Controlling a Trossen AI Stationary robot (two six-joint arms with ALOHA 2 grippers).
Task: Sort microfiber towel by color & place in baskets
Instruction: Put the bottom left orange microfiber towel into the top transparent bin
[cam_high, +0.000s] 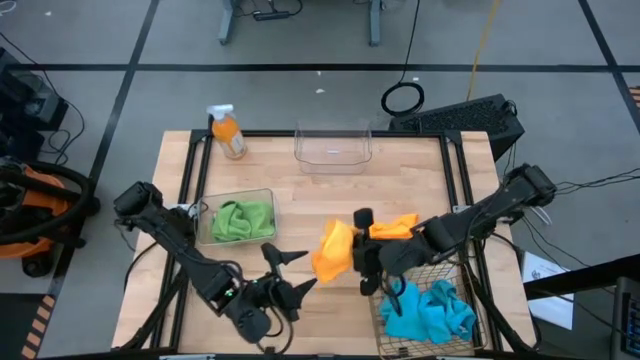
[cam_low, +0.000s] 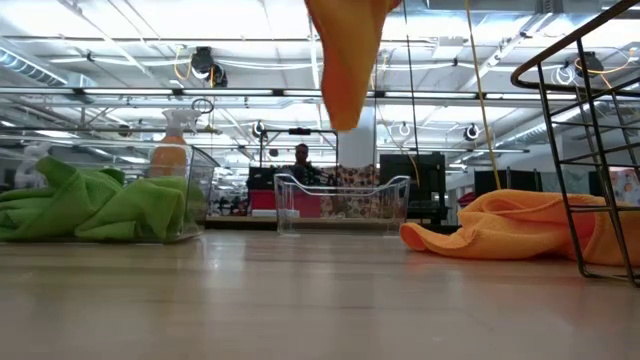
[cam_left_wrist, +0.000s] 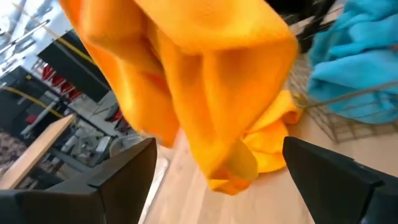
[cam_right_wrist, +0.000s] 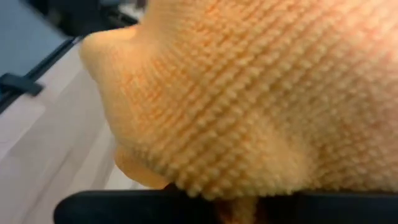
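Towels sit in four spots across the table. Farthest left, green towels (cam_high: 240, 219) fill a clear tub (cam_high: 268, 195) near the left edge; in the low view they bulge against its front wall (cam_low: 190, 190). An orange spray bottle (cam_high: 228, 133) stands upright behind that tub, near the far left corner.

Left gripper (cam_high: 296, 271) hangs high over the near edge, left of centre, its two dark fingers (cam_left_wrist: 124, 171) spread wide with nothing between them. It points toward a hanging orange towel (cam_high: 333, 250).

At the far edge, mid-table, a second clear tub (cam_high: 333, 143) stands with nothing in it, well apart from everything else; the low view shows it behind the hanging cloth (cam_low: 342, 205).

That hanging orange towel is lifted clear of the wood: the low view shows its tip (cam_low: 345, 60) dangling high above the table, and the left wrist view shows it draped in folds (cam_left_wrist: 205, 81). Right gripper (cam_high: 360, 250) reaches in from the right and pinches the cloth at its right edge; in its own wrist view the weave (cam_right_wrist: 249, 93) fills nearly everything above one dark finger.

Another orange towel (cam_high: 392, 226) lies crumpled on the table just behind the right gripper, touching the wire basket's (cam_high: 437, 268) far side; the low view shows it heaped against the frame (cam_low: 510, 228).

Rightmost, blue towels (cam_high: 430, 310) lie bunched inside the wire basket at the near right corner, also seen from the left wrist (cam_left_wrist: 354, 50).
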